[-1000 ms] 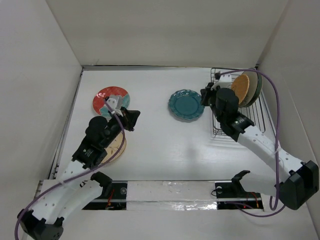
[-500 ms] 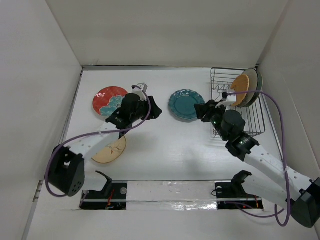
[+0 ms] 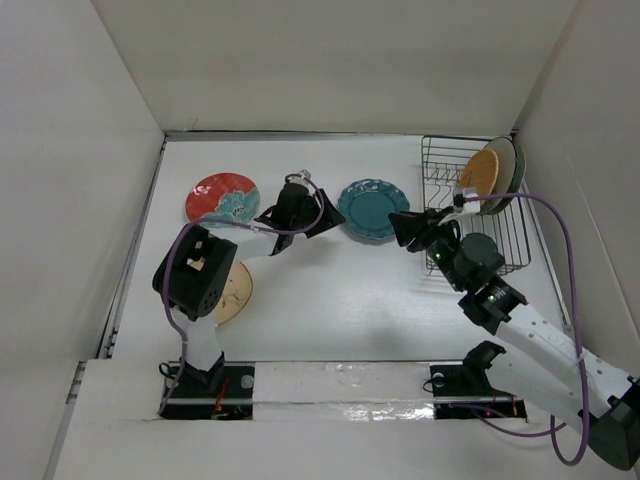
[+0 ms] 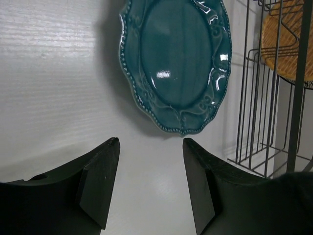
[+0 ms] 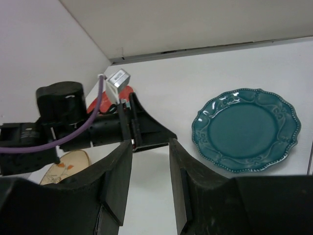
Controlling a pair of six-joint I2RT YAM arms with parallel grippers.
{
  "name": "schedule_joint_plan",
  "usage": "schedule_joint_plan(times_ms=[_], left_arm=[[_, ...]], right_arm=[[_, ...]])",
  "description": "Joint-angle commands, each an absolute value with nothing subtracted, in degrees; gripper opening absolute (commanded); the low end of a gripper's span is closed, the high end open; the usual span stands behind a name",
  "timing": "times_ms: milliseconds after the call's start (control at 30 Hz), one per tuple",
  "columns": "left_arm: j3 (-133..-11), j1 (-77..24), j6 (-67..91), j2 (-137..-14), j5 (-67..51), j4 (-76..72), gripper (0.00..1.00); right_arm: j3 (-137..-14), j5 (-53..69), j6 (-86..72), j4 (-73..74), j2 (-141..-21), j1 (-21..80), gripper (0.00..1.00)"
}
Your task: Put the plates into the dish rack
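A scalloped dark teal plate (image 3: 372,208) (image 4: 183,63) (image 5: 247,129) lies flat mid-table. My left gripper (image 3: 326,218) (image 4: 150,146) hovers open just left of its rim, with nothing between the fingers. On the plate's right side my right gripper (image 3: 400,226) (image 5: 150,144) is also open and empty, pointing toward the left gripper. A red-and-teal plate (image 3: 222,196) lies at the far left. A tan plate (image 3: 236,292) (image 5: 66,164) lies partly under the left arm. The black wire dish rack (image 3: 436,160) (image 4: 264,98) holds an orange plate (image 3: 480,172) (image 4: 288,39) on edge, with paler plates (image 3: 507,165) behind it.
White walls close in the table on the left, back and right. The rack stands in the back right corner, its near half without plates. The left arm's elbow (image 3: 195,280) sits over the tan plate. Purple cables loop off both arms.
Both grippers went from shut to open. The left arm swung right from the red plate toward the teal one. The right arm shifted a little toward the front at the teal plate's right side.
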State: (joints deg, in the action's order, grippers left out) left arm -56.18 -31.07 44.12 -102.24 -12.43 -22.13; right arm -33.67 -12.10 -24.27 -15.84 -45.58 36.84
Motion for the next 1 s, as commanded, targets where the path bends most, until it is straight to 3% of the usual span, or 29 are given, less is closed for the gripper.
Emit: schedule_joint_plan(times_ms=[0,367,533,767,867,967], left_arm=[[-59.8,-31.3,48.9,-105.1,-12.0,-28.0,0.51],[-66.4,-31.3,52.6,-118.8,-11.4,-31.2,0.49],[-66.0,-31.3,55.9,-121.5,-12.0,-37.0,0.38],[-61.7,-31.8,60.1,-123.0,-10.3,-47.7,0.32],[-60.9,-32.3,61.4,-123.4,-8.8,-50.8,0.23],[-60.6,-32.9,62.5,-123.7,-7.7,-52.8,0.02]], right_arm=[[-33.5,-10.0,-25.2,-20.3,-45.0,37.4,0.42],[-33.0,-9.8,-25.2,-21.2,-44.9,37.4,0.42],[-32.9,-10.5,-25.2,-21.3,-45.4,37.4,0.42],[-32.9,-10.2,-25.1,-21.4,-45.9,37.4,0.42],[-33.2,-9.8,-25.0,-20.7,-46.1,37.4,0.42],[-33.5,-9.8,-24.9,-20.3,-46.3,37.4,0.42]])
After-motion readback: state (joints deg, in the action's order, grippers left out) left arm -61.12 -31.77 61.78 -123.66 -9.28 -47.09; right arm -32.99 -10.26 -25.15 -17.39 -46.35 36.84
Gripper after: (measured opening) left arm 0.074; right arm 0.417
